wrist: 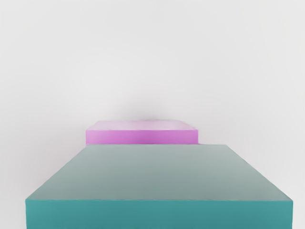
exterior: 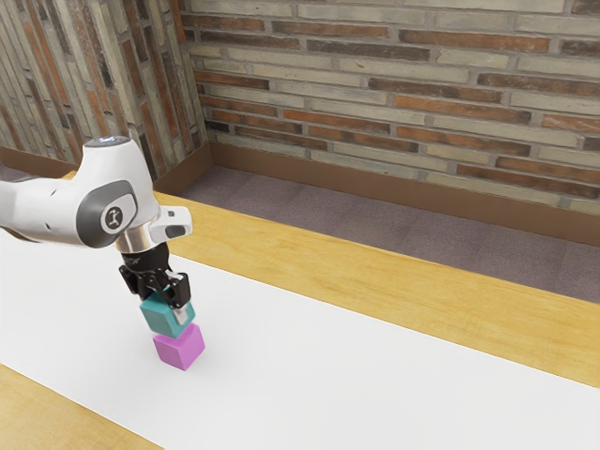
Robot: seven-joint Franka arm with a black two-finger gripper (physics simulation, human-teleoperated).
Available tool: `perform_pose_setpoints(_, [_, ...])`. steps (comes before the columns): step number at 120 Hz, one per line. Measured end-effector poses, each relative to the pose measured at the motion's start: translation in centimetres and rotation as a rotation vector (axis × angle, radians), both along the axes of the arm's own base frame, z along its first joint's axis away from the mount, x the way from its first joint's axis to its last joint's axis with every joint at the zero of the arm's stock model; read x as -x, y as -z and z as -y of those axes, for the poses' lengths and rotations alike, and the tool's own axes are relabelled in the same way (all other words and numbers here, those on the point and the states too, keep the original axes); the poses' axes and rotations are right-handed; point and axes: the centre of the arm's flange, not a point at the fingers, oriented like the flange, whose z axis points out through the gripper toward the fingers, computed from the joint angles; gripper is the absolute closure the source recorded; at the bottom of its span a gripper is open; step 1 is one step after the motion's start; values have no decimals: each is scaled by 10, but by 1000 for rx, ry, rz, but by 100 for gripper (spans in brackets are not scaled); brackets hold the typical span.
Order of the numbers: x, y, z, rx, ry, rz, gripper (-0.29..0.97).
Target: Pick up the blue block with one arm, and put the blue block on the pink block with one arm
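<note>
The blue block (exterior: 169, 317), more teal than blue on my screen, sits in the lower left of the exterior view, directly over the pink block (exterior: 179, 347). Its underside looks to be touching the pink top or just short of it; I cannot tell which. It is shifted a little toward the exterior view's left, so the stack is not quite square.

The gripper (exterior: 167, 298) is clamped on the blue block from above, with a black finger pressed to each side of its upper half. I judge that the high grip is there to keep the fingers clear of the pink block when the blue one is lowered.

In the wrist view the blue block (wrist: 157, 186) lies close under my hand, and a strip of the pink block (wrist: 141, 132) shows beyond its far edge, which confirms the slight offset.

The arm (exterior: 84, 202) comes in from the left edge of the frame with its hand pointing straight down at the white bench (exterior: 375, 375). A vertical approach suits a flat placement.

I take this as the placing step, close to release. The risk is that the blue block tips or slides if the overlap is too small.
</note>
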Motion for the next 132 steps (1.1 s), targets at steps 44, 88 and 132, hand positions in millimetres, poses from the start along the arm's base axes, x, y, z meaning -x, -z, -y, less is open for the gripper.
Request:
perform_pose_setpoints(44, [0, 10, 0, 19, -8, -16, 34])
perform_pose_setpoints(88, [0, 9, -1, 20, -5, -13, 34])
perform_pose_setpoints(132, [0, 8, -5, 20, 15, -1, 27])
